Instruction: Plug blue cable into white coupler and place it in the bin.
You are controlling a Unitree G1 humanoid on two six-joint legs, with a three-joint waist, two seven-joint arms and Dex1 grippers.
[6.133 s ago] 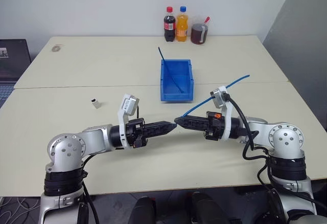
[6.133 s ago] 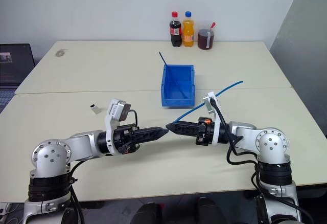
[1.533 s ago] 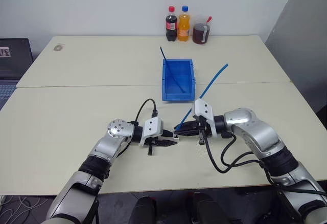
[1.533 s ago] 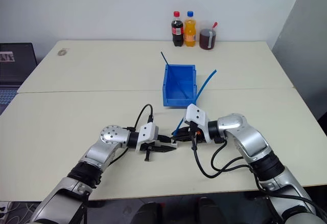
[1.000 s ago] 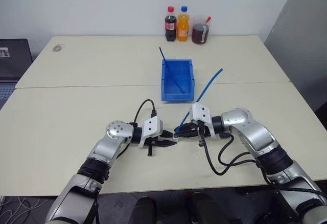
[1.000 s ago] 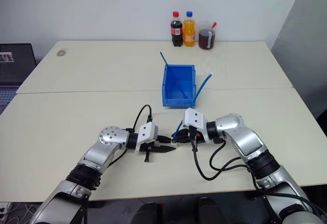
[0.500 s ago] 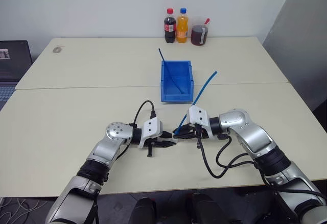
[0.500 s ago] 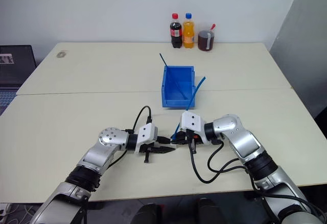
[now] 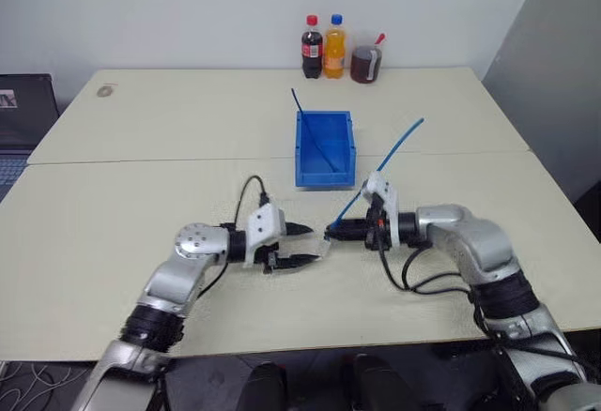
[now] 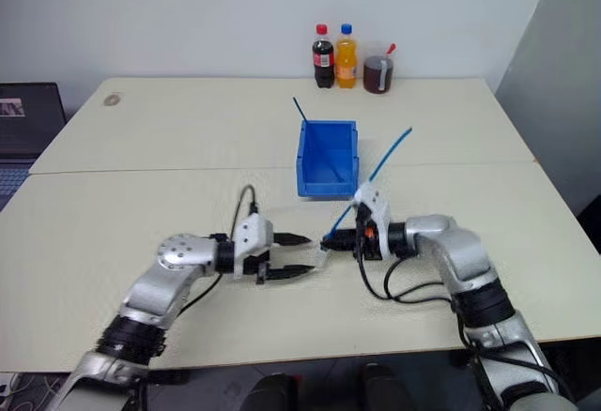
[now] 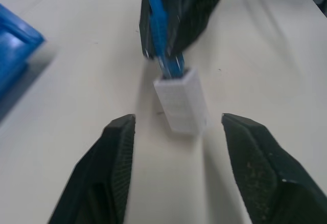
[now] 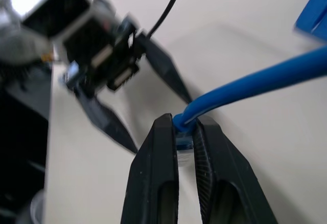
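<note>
So the big change: the left gripper point(image 9: 302, 245) has popped its fingers apart; half a second back they were pinched together right at the white coupler point(image 11: 181, 99), now there's clear air on both sides of it in the left wrist view, nothing touching; meanwhile the right gripper point(image 9: 331, 233) has its fingers clamped on the blue cable point(image 9: 387, 162) just behind the plug end, same as before.

What I'm reading from that: the coupler hangs off the end of the cable with no other support, lifted a bit off the table point(image 9: 141, 195), so I'd say the plug seated and the left side let go on purpose; mating step looks done, though I can't see a latch click or anything, so treat that as a guess.

Where stuff is: cable-plus-coupler sits over the near half of the table, roughly mid-width, coupler between the two grippers; the free length of cable runs up and away toward the far right; the bin point(image 9: 324, 148) is further back, about centre of the table near the seam, with a dark blue stick point(image 9: 315, 132) leaning in it and poking out past its far rim.

Left to do, I reckon: right arm carries the joined pair back to the bin and drops it; the long tail could flop over the rim.
</note>
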